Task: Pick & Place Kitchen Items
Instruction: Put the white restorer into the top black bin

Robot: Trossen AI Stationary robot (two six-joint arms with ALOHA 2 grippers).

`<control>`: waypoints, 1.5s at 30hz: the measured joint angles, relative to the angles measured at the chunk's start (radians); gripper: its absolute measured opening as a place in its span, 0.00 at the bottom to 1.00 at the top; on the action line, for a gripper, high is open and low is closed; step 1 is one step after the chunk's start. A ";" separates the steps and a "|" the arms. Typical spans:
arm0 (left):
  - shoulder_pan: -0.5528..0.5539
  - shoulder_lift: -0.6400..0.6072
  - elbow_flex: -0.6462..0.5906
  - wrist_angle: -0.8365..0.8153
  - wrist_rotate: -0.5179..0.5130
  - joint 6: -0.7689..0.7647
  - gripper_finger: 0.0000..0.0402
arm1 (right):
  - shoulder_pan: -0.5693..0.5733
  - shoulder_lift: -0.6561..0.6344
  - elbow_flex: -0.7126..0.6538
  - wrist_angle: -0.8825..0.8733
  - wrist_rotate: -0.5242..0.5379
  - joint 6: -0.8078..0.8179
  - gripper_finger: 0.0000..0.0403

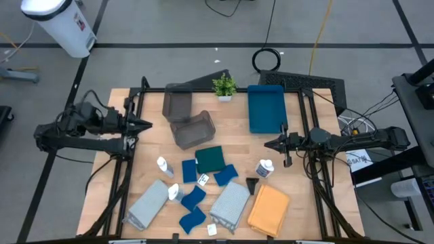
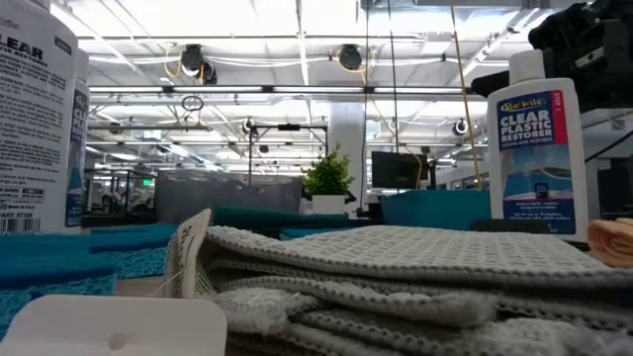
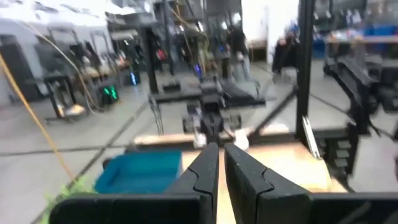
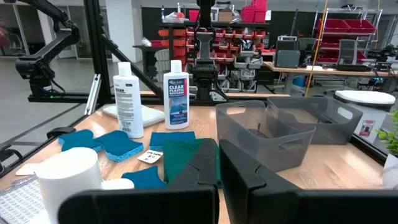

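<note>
The table is shown with no kitchen item yet sorted: the 2 grey bins [image 1: 188,116] and the blue tray [image 1: 266,108] appear to hold nothing, so the whole task is judged to remain. The left gripper [image 1: 148,124] is held above the table's left edge, its fingers nearly closed with only a thin slit between them, and nothing is gripped. The right gripper [image 1: 268,144] is held at the right side, fully closed and likewise empty. All items are found between the 2 grippers and nearer the table's front edge. The dark green cloth [image 1: 211,159] lies closest to the bins, roughly midway between the grippers. A white bottle [image 1: 265,167] lies just in front of the right gripper, standing upright. 2 more bottles [image 1: 165,166] lie in front of the left gripper, also upright. The blue sponges [image 1: 193,197] are scattered flat about the middle. The 2 grey cloths [image 1: 147,204] are folded into long rectangles, each long axis slanting from the front edge up toward the right gripper's side. The orange cloth [image 1: 268,210] lies well in front of the right gripper, its long axis nearly front-to-back. The bottle nearest the right gripper is judged the readiest first pick.
</note>
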 joint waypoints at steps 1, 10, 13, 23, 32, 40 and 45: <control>0.000 0.000 -0.021 -0.011 0.010 0.010 0.09 | 0.000 0.000 0.000 0.000 0.000 0.000 0.00; 0.001 -0.100 -0.260 0.050 0.037 0.071 0.09 | 0.000 0.000 0.000 0.000 0.000 0.000 0.00; 0.001 -0.209 -0.277 0.024 -0.019 0.091 0.09 | 0.000 0.000 0.000 0.001 0.000 0.000 0.00; 0.002 -0.375 -0.376 0.051 -0.098 0.001 0.09 | 0.000 0.000 0.000 -0.004 0.000 0.000 0.00; 0.002 -0.228 -0.408 0.170 -0.098 -0.001 0.09 | 0.000 0.005 0.000 0.004 -0.001 0.000 0.00; 0.002 -0.139 -0.408 0.197 -0.117 0.045 0.09 | 0.000 0.006 0.000 -0.004 0.000 0.000 0.00; 0.002 -0.091 -0.407 0.216 -0.118 0.047 0.09 | 0.000 0.006 0.000 -0.004 0.000 0.000 0.00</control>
